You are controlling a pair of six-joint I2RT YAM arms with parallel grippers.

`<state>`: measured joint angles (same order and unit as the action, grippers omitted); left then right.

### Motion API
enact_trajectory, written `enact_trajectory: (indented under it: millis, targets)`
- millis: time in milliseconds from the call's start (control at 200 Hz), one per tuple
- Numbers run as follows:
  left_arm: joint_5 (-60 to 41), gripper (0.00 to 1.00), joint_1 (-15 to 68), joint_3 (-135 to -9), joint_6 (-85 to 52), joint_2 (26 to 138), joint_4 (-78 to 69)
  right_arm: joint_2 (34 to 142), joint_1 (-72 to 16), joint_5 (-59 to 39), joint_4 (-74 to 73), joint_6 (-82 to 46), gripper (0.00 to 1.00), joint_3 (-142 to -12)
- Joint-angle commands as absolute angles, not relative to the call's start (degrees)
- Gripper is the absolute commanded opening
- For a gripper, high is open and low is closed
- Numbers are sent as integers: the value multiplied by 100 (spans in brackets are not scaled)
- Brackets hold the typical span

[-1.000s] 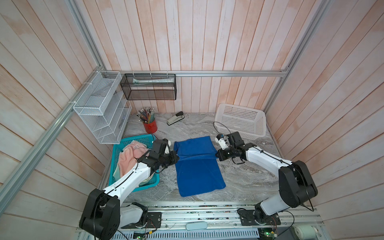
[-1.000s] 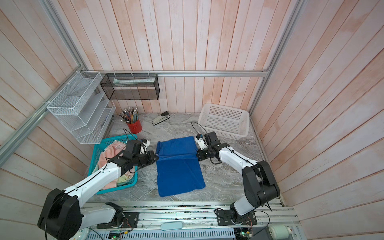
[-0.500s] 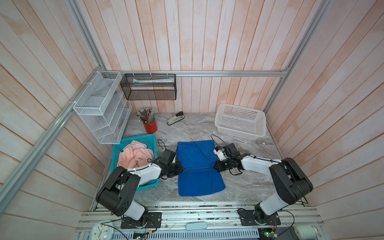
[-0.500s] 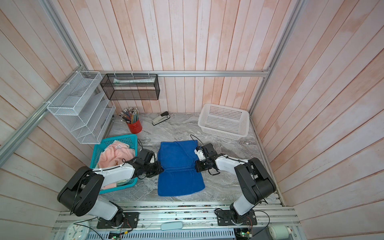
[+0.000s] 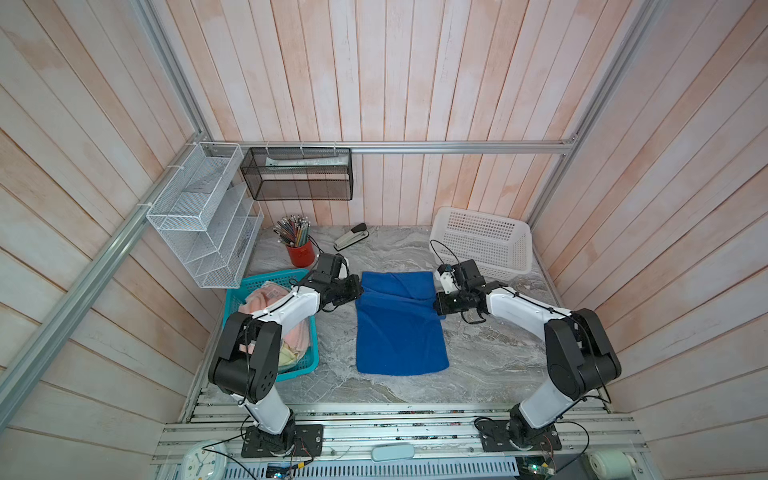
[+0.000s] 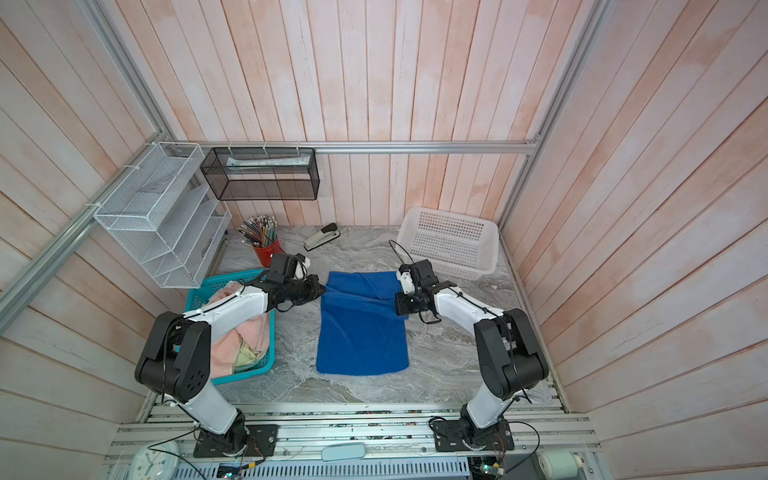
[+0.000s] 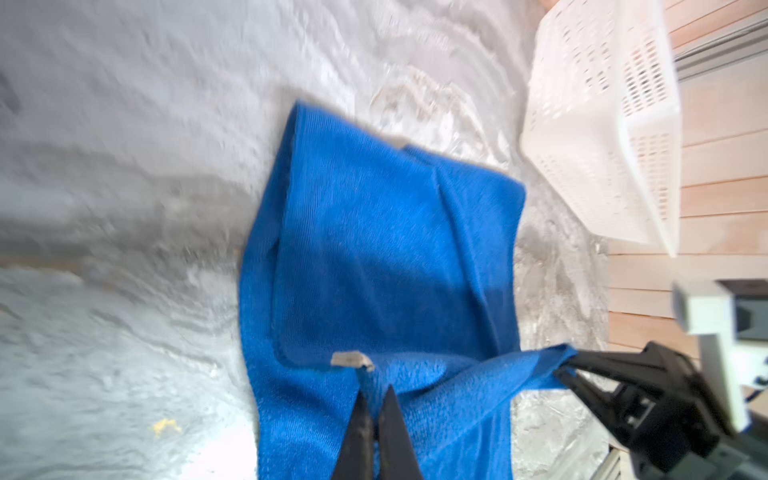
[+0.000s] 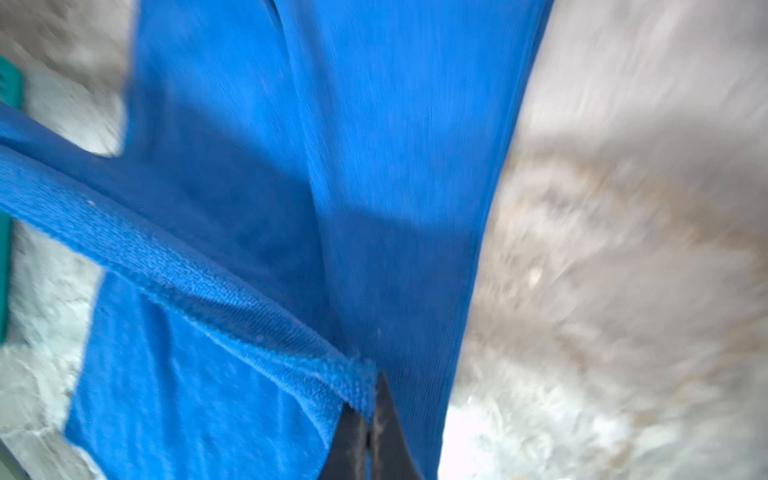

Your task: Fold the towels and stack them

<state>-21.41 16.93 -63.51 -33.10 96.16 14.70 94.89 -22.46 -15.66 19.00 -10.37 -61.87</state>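
A royal blue towel lies lengthwise mid-table, rumpled at its far end. My left gripper is shut on the towel's left corner by a pale tag. My right gripper is shut on its right corner. The held hem stretches taut between them, above the cloth lying beneath. A salmon-pink towel and a pale yellow one sit bunched in the teal basket, partly hidden by my left arm.
A white perforated basket stands at the back right, close behind my right gripper. A red pencil cup and a stapler are at the back. A white wire rack and a black mesh bin hang on the walls.
Both arms have lifted while keeping their grip on the blue towel. The grippers dipped toward the front half a second ago and now stand farther back, with the hem raised and stretched between them.
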Motion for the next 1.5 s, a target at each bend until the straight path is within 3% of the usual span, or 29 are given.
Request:
enact_trajectory:
  millis: [0,425,890,1330,1495]
  targets:
    - [-2220,0,1392,-6978,-2810,9396,2187,9686,-2189,-1395,2599,-636,0,-6959]
    - [-2311,0,727,-9419,-2480,9407,3153,10571,-1991,-977,3410,-93,0,-10128]
    - [-2479,0,589,-9031,-2481,9344,3031,11325,-1995,-380,4266,598,0,-12098]
    - [-2479,0,590,-8391,-2496,8785,3011,10644,-2029,-323,4498,791,0,-11775]
    - [-2652,0,644,-7545,-2617,8340,2854,10162,-2125,-388,4454,863,0,-10875]
